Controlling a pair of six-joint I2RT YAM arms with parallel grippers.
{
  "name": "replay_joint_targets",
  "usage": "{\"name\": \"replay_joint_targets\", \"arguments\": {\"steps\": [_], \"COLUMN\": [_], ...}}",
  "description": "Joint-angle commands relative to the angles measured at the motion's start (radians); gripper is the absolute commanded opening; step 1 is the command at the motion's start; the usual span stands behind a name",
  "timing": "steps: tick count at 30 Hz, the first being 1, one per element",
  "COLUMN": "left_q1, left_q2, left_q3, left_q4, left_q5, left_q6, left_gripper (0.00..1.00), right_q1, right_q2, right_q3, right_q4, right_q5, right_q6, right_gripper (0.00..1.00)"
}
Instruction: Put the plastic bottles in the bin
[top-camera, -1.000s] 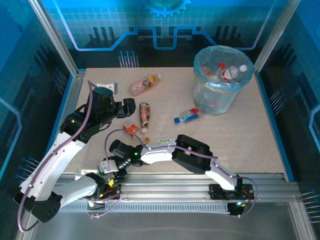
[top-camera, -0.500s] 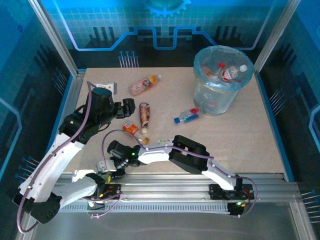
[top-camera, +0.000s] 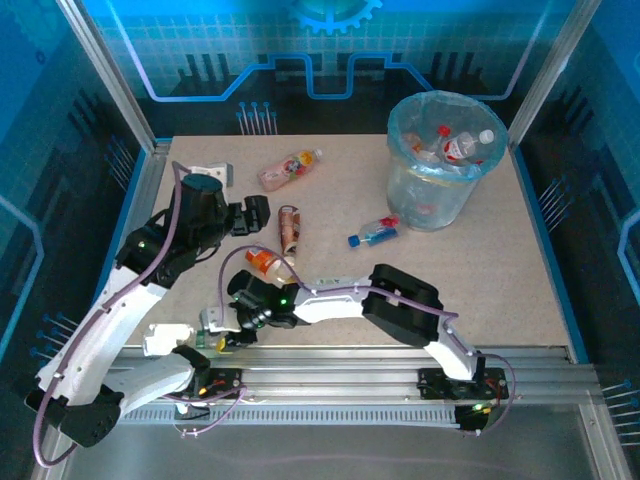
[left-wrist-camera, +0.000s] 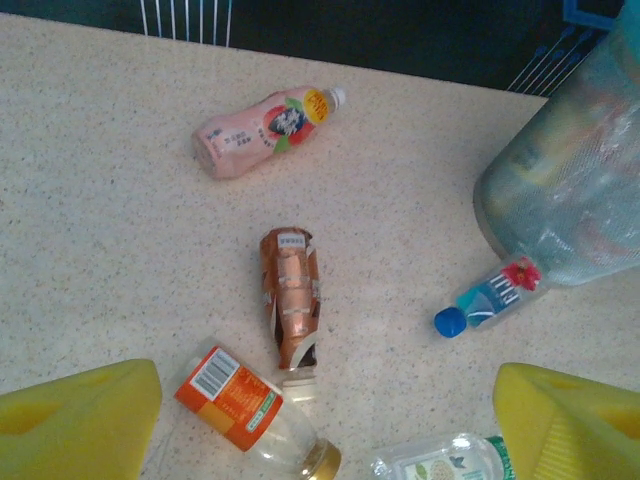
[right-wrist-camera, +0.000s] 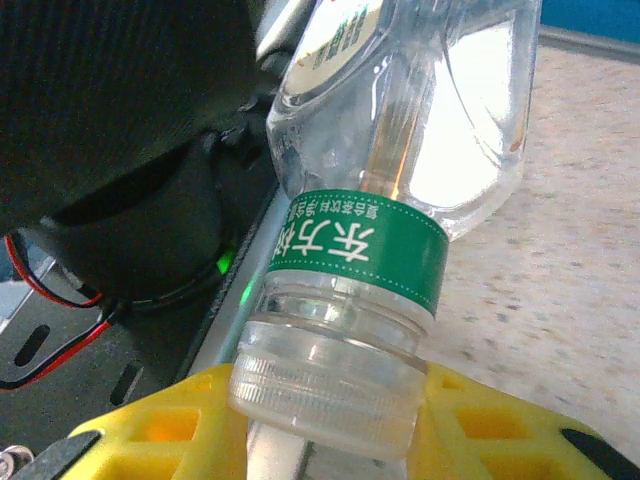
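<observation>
**Cap of a clear bottle (right-wrist-camera: 420, 120) clamped in the right gripper (right-wrist-camera: 325, 430)**

The bag-lined bin (top-camera: 430, 205), bottles inside, stands well beyond both grippers. The clear bottle has a green neck band, and the right gripper pinches its ribbed cap. The left gripper (left-wrist-camera: 325, 425) hangs spread over a crushed brown bottle (left-wrist-camera: 290, 300)

My left arm (top-camera: 100, 320) and my right arm (top-camera: 330, 305) wear white shells along the long links, with black housings at the joints and bases. A thin purple cable (top-camera: 222, 275) loops loosely beside each arm. Small green lights (top-camera: 283, 299) glow on the black wrist sections. My left tool (left-wrist-camera: 320, 425) has blocky yellow fingers (left-wrist-camera: 80, 420) with shallow pockets moulded in. My right tool (right-wrist-camera: 320, 440) carries the same yellow plastic. A red wire (right-wrist-camera: 55, 298) curls by the dark base hardware.
</observation>
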Motion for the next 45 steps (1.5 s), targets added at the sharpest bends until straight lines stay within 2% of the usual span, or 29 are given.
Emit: {"name": "replay_joint_targets", "arguments": {"steps": [1, 7, 14, 20, 26, 32, 36, 43, 45], "left_q1": [0.008, -0.008, -0.137, -0.197, -0.292, -0.344, -0.345, -0.345, -0.345], "left_q2": [0.009, 0.085, 0.232, 0.285, 0.329, 0.341, 0.356, 0.36, 0.362], "left_q3": [0.096, 0.283, 0.504, 0.579, 0.671, 0.666, 0.633, 0.562, 0.55], "left_q4": [0.002, -0.005, 0.007, 0.067, 0.071, 0.099, 0.097, 0.109, 0.109], "left_q5": [0.023, 0.071, 0.036, 0.024, 0.021, 0.021, 0.02, 0.02, 0.025], "left_q6": [0.035, 0.116, 0.26, 0.305, 0.347, 0.361, 0.354, 0.323, 0.315], "left_gripper": [0.87, 0.84, 0.84, 0.85, 0.85, 0.85, 0.85, 0.86, 0.86], "right_q1": [-0.043, -0.137, -0.281, -0.456, -0.677, -0.931, -1.111, -1.25, -1.279], "right_q2": [-0.087, -0.211, -0.45, -0.637, -0.756, -0.86, -0.821, -0.778, -0.799], "right_q3": [-0.04, -0.174, -0.256, -0.218, -0.093, -0.055, 0.01, 0.042, 0.016], "right_q4": [0.039, 0.039, -0.103, -0.295, -0.496, -0.543, -0.633, -0.698, -0.681], "right_q5": [0.039, 0.077, 0.12, 0.119, 0.11, 0.162, 0.108, 0.06, 0.092], "right_q6": [0.046, 0.126, 0.184, 0.195, 0.238, 0.342, 0.427, 0.496, 0.527], "right_gripper": [0.33, 0.32, 0.29, 0.29, 0.31, 0.33, 0.35, 0.38, 0.48]}}
